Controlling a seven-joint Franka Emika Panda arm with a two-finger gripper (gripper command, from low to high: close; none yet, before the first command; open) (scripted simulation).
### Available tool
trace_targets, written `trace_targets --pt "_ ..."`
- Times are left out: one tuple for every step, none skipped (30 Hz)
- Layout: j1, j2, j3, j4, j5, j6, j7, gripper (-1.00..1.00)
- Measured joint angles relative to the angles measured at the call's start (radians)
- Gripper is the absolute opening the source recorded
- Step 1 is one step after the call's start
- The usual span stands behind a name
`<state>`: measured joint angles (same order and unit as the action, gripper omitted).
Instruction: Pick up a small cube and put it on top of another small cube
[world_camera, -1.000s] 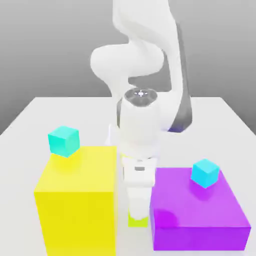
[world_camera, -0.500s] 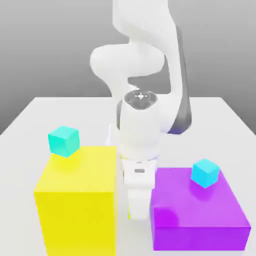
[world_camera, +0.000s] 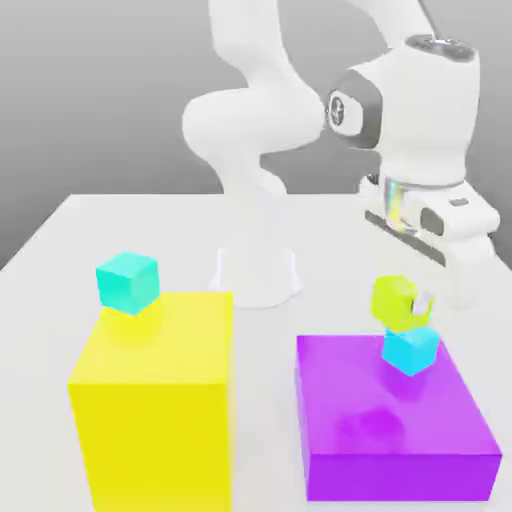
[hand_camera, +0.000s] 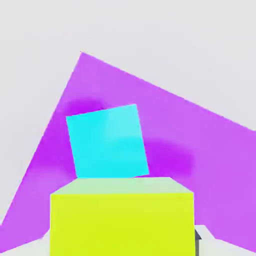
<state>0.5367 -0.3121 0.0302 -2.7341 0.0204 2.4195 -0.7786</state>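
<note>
The small cube (world_camera: 392, 299), tiny and lime, hangs in the air at the exterior view's right, with my gripper (world_camera: 405, 301) shut on it. It hovers just above a small cyan cube (world_camera: 410, 350) that rests on the big purple block (world_camera: 390, 430), and I cannot tell whether the two touch. In the hand view the lime cube (hand_camera: 122, 217) sits close to the camera, with the cyan cube (hand_camera: 107, 142) and the purple block (hand_camera: 200, 135) beyond it.
A big yellow block (world_camera: 155, 400) stands at the exterior view's left with another cyan cube (world_camera: 127, 281) on its far corner. The arm's white base (world_camera: 255, 270) stands at the back middle of the white table (world_camera: 60, 250).
The gripper shut on the lime cube down between the two big blocks, then rose and swung to the exterior view's right, carrying the cube over the purple block's cyan cube.
</note>
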Motion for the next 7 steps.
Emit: trace_targets --pt "0.005 0.018 0.004 -0.007 0.0 0.026 -0.002 -1.0" --pt "0.008 0.044 0.007 -0.016 0.0 0.06 -0.003 -1.0" --pt "0.008 0.074 0.009 -0.024 -0.001 0.098 -0.002 -1.0" --pt "0.008 0.106 0.01 -0.033 -0.003 0.139 -0.001 -1.0" --pt "0.007 0.129 0.011 -0.039 -0.005 0.168 0.0 1.0" --pt "0.007 0.129 0.011 -0.039 -0.005 0.168 0.0 1.0" --pt "0.007 0.129 0.011 -0.039 -0.005 0.168 0.0 1.0"
